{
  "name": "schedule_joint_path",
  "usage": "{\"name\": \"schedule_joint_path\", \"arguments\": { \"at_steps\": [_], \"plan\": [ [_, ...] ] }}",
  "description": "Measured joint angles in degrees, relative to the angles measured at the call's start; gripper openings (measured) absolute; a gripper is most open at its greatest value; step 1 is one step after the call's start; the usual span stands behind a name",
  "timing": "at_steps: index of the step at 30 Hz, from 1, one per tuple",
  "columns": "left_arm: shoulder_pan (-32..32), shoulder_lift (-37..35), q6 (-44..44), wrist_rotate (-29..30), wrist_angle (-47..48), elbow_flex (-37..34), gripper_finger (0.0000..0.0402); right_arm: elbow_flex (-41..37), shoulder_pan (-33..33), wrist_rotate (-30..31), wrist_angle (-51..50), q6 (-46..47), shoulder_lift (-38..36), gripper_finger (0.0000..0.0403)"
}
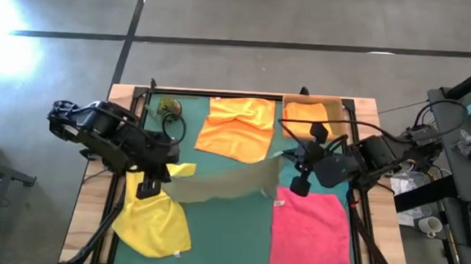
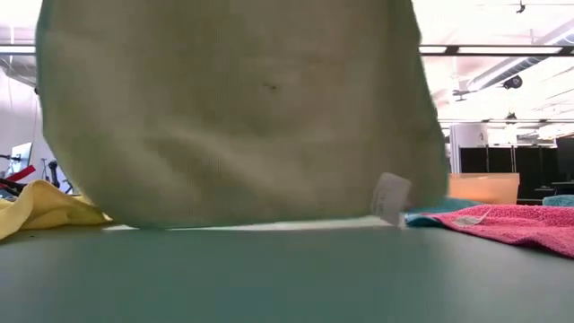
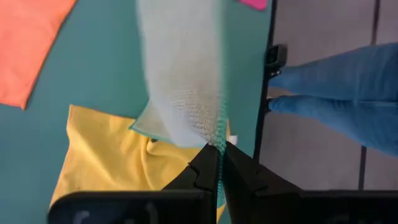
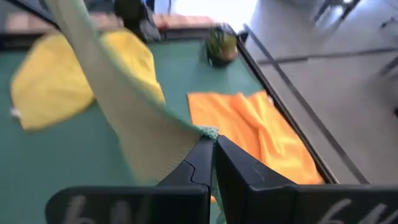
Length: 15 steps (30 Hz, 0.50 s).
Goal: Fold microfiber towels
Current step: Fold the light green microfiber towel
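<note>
Olive green towel [image 1: 220,187] hanging stretched left to right above mid-table, one corner pinched in left gripper [image 1: 148,186], the other in right gripper [image 1: 300,185]; lower edge sagging toward near side.

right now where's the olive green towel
In the high view the olive green towel hangs stretched across the table's middle, pinched between the left gripper and the right gripper, with the yellow towel to its left and the pink towel to its right.
</note>
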<state>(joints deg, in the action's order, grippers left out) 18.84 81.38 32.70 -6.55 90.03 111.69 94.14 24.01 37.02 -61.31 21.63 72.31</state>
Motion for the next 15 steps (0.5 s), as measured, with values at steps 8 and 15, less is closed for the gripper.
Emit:
{"name": "schedule_joint_path", "arguments": {
  "at_steps": [8, 15],
  "plan": [
    [0.3, -0.5, -1.9, 0.1, -0.1, -3.4, 0.0000, -0.6, 2.8, 0.0, -4.7, 4.9, 0.0, 0.0008],
    [0.3, 0.6, -11.5, 5.3, 0.0, -3.2, 0.0000, -0.6, 4.3, 0.5, -4.3, 5.6, 1.0, 0.0008]
  ]
}}
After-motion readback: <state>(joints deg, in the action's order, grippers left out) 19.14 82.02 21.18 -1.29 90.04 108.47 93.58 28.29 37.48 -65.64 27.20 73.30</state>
